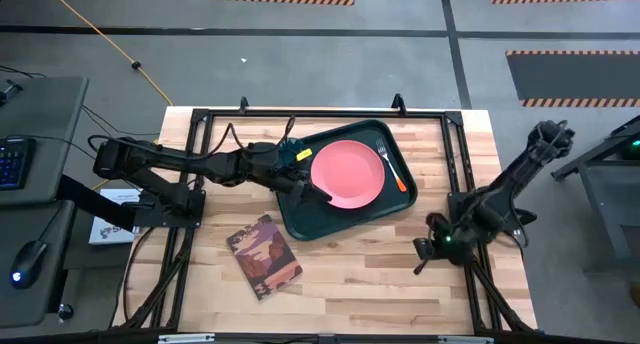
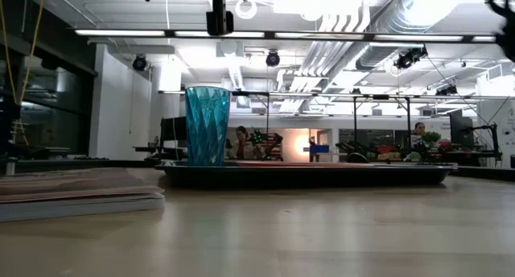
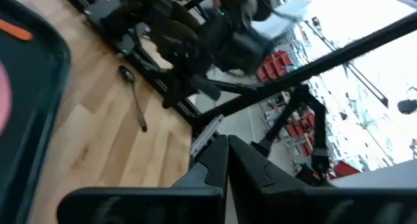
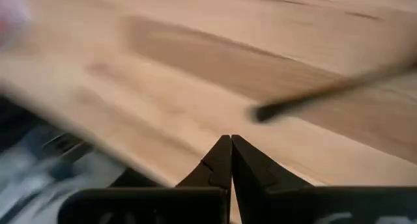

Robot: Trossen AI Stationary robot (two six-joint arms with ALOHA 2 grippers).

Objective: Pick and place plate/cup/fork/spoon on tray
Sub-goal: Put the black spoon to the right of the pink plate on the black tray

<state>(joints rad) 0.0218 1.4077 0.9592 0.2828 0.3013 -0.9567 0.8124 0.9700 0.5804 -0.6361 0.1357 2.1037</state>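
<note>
The dark green tray (image 1: 300, 219) lies at the table's middle. The pink plate (image 1: 347, 174) lies flat in it, with the orange-handled fork (image 1: 396, 167) beside it on the tray's right part. The teal cup (image 2: 208, 126) stands upright at the tray's far left corner (image 1: 291, 148). The dark spoon (image 3: 133, 97) lies on the bare table near the right arm; its handle shows blurred in the right wrist view (image 4: 326, 90). My left gripper (image 1: 322, 196) is shut and empty over the tray's near left part. My right gripper (image 4: 229, 160) is shut and empty, low over the table beside the spoon.
A maroon patterned book (image 1: 265, 256) lies on the table near the tray's near left corner; it also shows in the low view (image 2: 72, 195). Bare wood (image 1: 370, 274) stretches along the near side. Black frame rails (image 1: 455, 164) run along the table's edges.
</note>
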